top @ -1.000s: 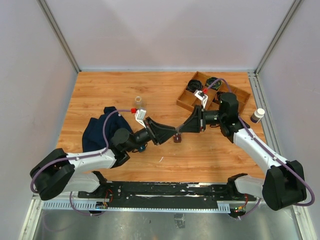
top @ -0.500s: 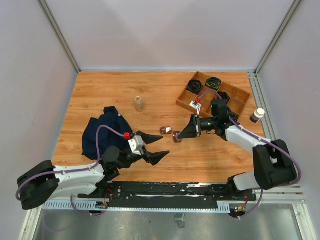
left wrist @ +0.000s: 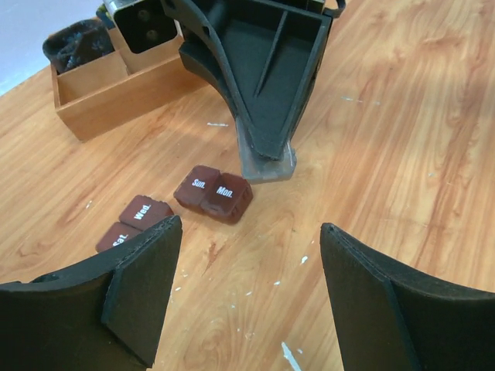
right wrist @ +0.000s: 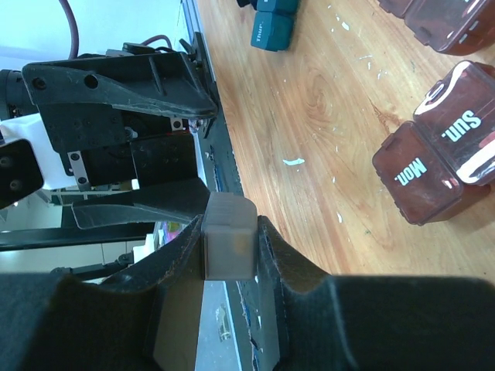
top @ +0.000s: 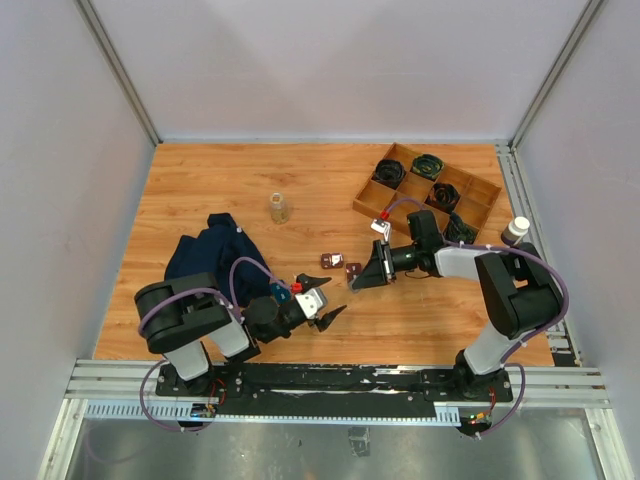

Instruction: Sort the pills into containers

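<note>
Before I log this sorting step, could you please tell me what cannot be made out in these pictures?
Sun./Mon. containers: contents hidden by dark lids, all views.
Sat./Wed. containers: left wrist view, partly behind a finger of the left gripper.
The grey block in the right gripper: blurred in right wrist view; identity unclear.

The left arm (top: 190,318) is sitting tightly folded over its base, with its forearm lying low and pointing right. The left gripper (top: 326,308) is holding its jaws spread wide, gripping nothing. The right arm (top: 505,285) is bending sharply at the elbow, and its forearm is reaching left toward the other arm. The right gripper (top: 358,281) is tilting downward and pinching a small greyish block (right wrist: 229,246) between its fingertips.
</note>
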{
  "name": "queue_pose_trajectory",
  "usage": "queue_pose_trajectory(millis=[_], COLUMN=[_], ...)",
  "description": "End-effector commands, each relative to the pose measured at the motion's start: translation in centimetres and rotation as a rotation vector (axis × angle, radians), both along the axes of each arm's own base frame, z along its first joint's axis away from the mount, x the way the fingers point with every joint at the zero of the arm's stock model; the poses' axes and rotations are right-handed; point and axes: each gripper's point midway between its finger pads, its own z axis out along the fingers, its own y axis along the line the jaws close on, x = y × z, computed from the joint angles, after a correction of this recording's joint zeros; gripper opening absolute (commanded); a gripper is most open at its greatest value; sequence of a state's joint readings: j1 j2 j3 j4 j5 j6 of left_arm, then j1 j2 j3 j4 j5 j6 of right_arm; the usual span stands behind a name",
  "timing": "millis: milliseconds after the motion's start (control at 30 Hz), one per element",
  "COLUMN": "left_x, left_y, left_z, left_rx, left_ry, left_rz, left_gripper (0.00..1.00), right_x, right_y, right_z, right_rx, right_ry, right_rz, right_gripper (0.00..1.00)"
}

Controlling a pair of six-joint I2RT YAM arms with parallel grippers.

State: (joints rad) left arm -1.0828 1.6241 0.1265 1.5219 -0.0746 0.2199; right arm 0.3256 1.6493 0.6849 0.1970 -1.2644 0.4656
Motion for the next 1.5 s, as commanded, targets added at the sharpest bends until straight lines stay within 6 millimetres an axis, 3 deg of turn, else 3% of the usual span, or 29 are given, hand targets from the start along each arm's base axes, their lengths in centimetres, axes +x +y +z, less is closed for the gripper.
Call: queue_pose_trajectory(millis=[0, 467, 700, 1067, 1333, 1467], left_x=[1.3, 2.6, 2.4, 2.3, 2.1, 1.9], left_y=[-1.3, -3.2, -4.1, -5.0, -5.3, -5.4], left_z=[6.1, 4.5, 4.3, 4.2, 3.3, 2.8], left_rx=[-0.21, -0.233, -0.253, -0.265, -0.246, -0.231], left_ry=[-0.137, -0.051, -0.018, -0.002, 0.011, 0.012], left_rz=[0.041, 0.063, 0.036, 0.01, -0.009, -0.022], left_gripper=[0.76, 0.73, 0.58, 0.55, 0.29, 0.2], right_x=[-0.1, -0.2, -0.3, -0.4, -0.4, -0.5], right_y=[0.6, 1.0, 1.0, 1.0, 0.9, 0.8], right_z=[0.4, -0.3, -0.7, -1.2, -1.4, -1.3], right_rx=[0.033, 0.032, 0.02, 0.0, -0.018, -0.023], right_ry=[-0.031, -0.001, 0.003, 0.01, 0.003, -0.001], right_rz=[0.044, 0.057, 0.061, 0.065, 0.072, 0.078], right_gripper=[0.05, 0.09, 0.11, 0.14, 0.18, 0.29])
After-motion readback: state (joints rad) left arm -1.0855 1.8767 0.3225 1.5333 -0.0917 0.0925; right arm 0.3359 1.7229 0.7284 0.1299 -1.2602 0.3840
